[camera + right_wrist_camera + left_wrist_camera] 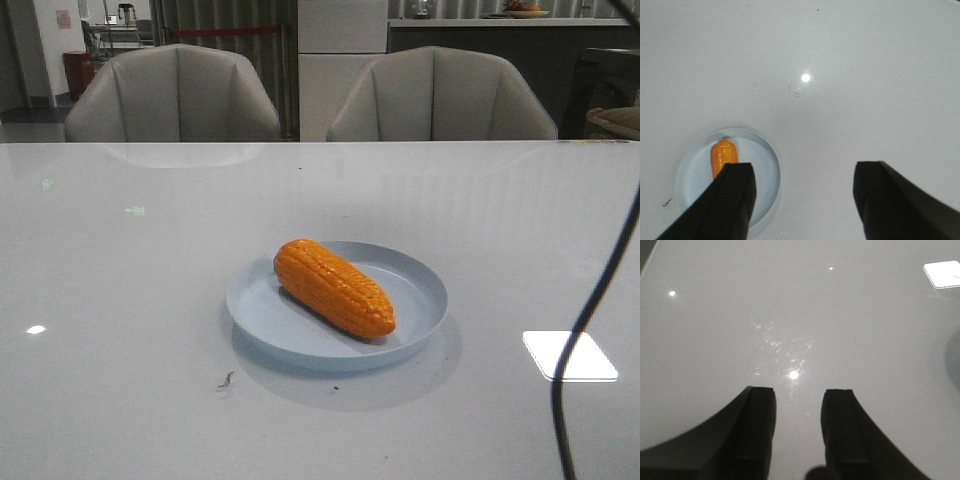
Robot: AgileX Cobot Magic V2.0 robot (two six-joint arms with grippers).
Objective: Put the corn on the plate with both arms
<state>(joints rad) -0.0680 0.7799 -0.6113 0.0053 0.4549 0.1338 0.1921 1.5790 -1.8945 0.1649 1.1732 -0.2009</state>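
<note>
The orange corn (334, 287) lies diagonally on the pale blue plate (420, 282) in the middle of the table. Neither arm shows in the front view. In the right wrist view the corn (722, 155) and the plate (765, 172) sit well below, partly hidden behind one finger. My right gripper (802, 175) is open wide and holds nothing. My left gripper (799, 395) is also open, over bare tabletop, with nothing between its fingers.
A black cable (590, 300) hangs down the right side of the front view. Two grey chairs (175, 95) stand behind the table's far edge. A small dark speck (226, 379) lies near the plate's front left.
</note>
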